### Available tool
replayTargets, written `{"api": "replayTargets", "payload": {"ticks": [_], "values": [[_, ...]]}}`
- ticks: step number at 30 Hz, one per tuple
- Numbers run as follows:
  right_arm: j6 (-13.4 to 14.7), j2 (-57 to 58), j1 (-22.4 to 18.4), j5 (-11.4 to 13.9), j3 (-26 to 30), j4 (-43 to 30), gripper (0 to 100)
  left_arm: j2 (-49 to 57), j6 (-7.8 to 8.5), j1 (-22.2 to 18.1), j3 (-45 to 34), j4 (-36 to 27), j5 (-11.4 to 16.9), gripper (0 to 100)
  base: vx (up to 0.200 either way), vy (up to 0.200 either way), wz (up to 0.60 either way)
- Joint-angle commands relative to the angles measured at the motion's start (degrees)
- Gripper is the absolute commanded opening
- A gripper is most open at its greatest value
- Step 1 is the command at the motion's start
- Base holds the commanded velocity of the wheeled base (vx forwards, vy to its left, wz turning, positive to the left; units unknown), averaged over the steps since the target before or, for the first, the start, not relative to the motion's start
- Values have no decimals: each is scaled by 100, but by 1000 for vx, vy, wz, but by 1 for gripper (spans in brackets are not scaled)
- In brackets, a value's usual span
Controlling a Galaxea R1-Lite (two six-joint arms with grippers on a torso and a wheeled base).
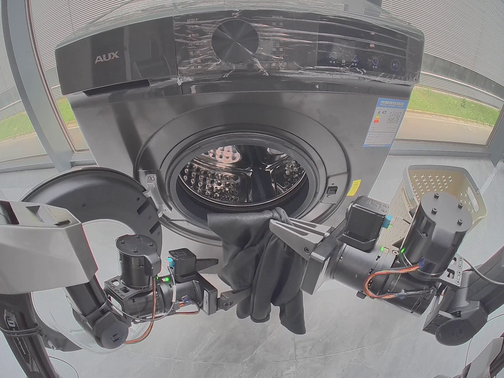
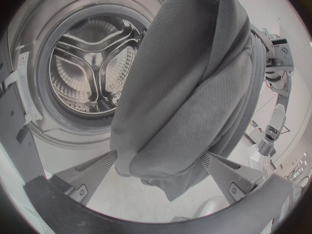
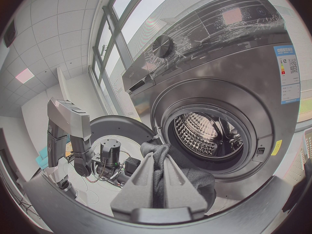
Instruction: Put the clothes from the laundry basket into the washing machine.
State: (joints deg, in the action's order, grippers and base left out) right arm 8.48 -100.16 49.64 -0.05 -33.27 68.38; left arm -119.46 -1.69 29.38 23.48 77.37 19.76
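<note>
Basically pinched grey garment (image 1: 247, 253) at its top fold with right gripper (image 1: 278, 226), just beneath washing machine (image 1: 315, 127) opening, top edge touching the rim. Hung long axis straight down (drum up and behind, nearer right arm). Held left gripper (image 2: 157, 158) spread around lower cloth.

A dark grey garment (image 1: 262, 269) is seen hanging at centre frame below the washing machine's (image 1: 236, 106) open drum. It is pinched at its top by the right gripper (image 1: 278, 227), and the left gripper (image 1: 231, 297) is set against its lower left.
</note>
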Motion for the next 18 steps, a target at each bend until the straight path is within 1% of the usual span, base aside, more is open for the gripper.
{"api": "replayTargets", "payload": {"ticks": [1, 6, 13, 15, 18], "values": [[4, 5, 2, 5, 84, 0, 0, -271, -6, 6, 25, 164, -16, 0, 0, 0, 0], [4, -4, 2, 5, 128, 0, 0, -509, -6, 15, -1, 586, -16, 0, 0, 0, 0], [4, -30, -7, 14, 128, 9, 0, -517, -6, 50, -115, 1113, -16, 0, 0, 0, 0], [4, -39, -16, 14, 128, 9, 0, -473, 11, 50, -168, 1140, -7, 0, 0, 0, 0], [-5, -56, -95, 14, 128, 0, 0, -148, 117, 59, -485, 1148, -7, 0, 0, 0, 0]]}}
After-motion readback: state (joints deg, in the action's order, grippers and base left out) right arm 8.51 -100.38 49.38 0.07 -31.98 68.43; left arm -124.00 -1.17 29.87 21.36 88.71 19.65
